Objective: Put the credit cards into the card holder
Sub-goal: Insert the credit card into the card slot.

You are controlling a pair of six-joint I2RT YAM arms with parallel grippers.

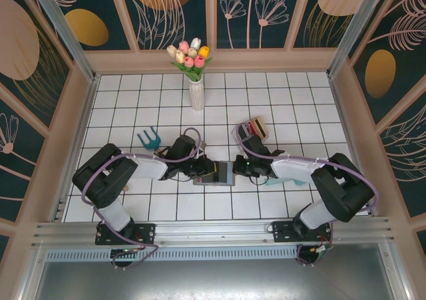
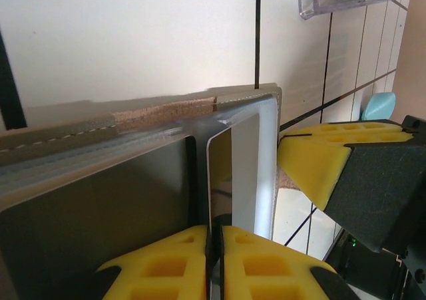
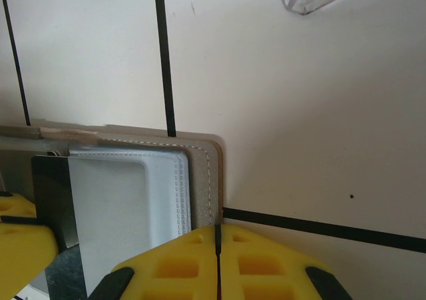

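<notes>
The grey card holder (image 1: 219,173) lies open on the tiles between my two grippers. My left gripper (image 1: 202,169) is shut on a thin black credit card (image 2: 219,173), held on edge against the holder's inner pockets (image 2: 160,114). In the right wrist view that black card (image 3: 50,193) stands at the left beside a clear window pocket. My right gripper (image 3: 217,228) is shut on the grey stitched edge of the card holder (image 3: 203,173). Its yellow finger (image 2: 313,167) shows to the right of my left gripper (image 2: 214,230). More credit cards (image 1: 258,126) stand in a clear rack.
The clear plastic rack (image 1: 256,128) stands just behind the right gripper (image 1: 238,167), and its corner shows at the top of both wrist views. A white vase of tulips (image 1: 196,80) is at the back centre. A blue pronged object (image 1: 150,138) lies at the left.
</notes>
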